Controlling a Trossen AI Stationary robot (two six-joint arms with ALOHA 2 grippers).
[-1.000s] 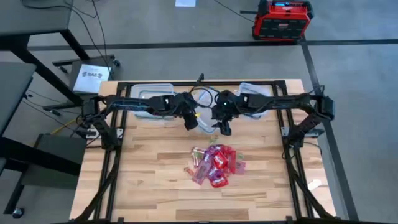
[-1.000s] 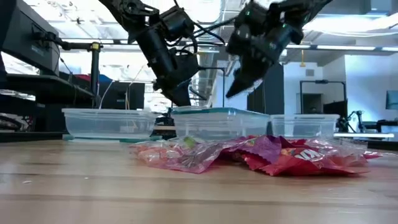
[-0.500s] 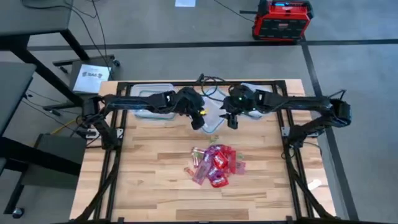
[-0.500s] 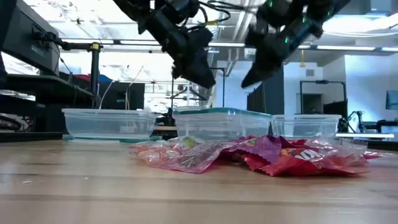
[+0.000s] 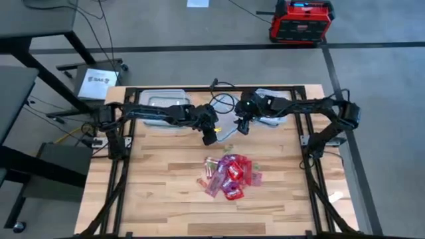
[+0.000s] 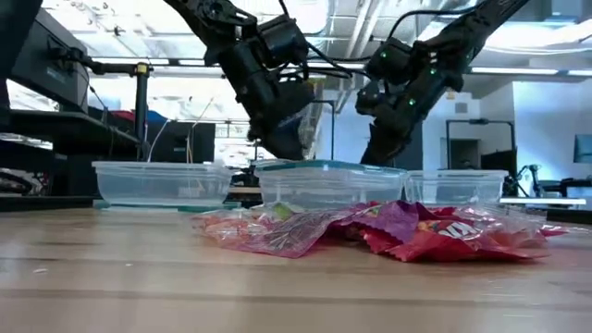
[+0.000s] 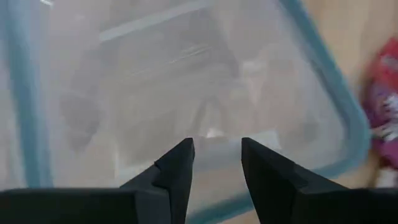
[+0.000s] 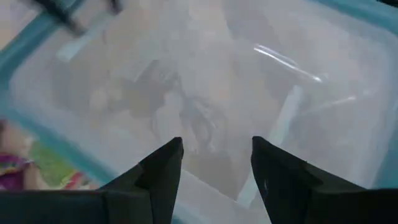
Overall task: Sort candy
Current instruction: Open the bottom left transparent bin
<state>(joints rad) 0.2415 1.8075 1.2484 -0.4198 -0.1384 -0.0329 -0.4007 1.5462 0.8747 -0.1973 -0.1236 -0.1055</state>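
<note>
High view first: we see a pale wooden table (image 5: 159,186) on a grey concrete floor, with a red and black box (image 5: 300,21) on the floor beyond it and a dark bench (image 5: 33,26) off to one side. The candy (image 5: 229,175) lies in a heap near the table's middle. Three clear containers sit along the far edge; the middle container (image 5: 224,123) lies between the two arms, with the left gripper (image 5: 210,136) and right gripper (image 5: 243,126) at its two sides.

Low view: we look across the wood at the red and pink heap (image 6: 388,229), which partly hides the foot of the middle container (image 6: 328,183). A left container (image 6: 162,182) and a right container (image 6: 453,186) flank it. Behind are ceiling lights and dark equipment. Both arms hang above the middle container.

Left wrist view: we see the left gripper (image 7: 215,163), fingers apart and empty, over the clear tub (image 7: 186,81).

Right wrist view: the right gripper (image 8: 214,168) also has its fingers apart and empty, over the tub (image 8: 205,93), with a bit of candy (image 8: 18,171) at the edge.
</note>
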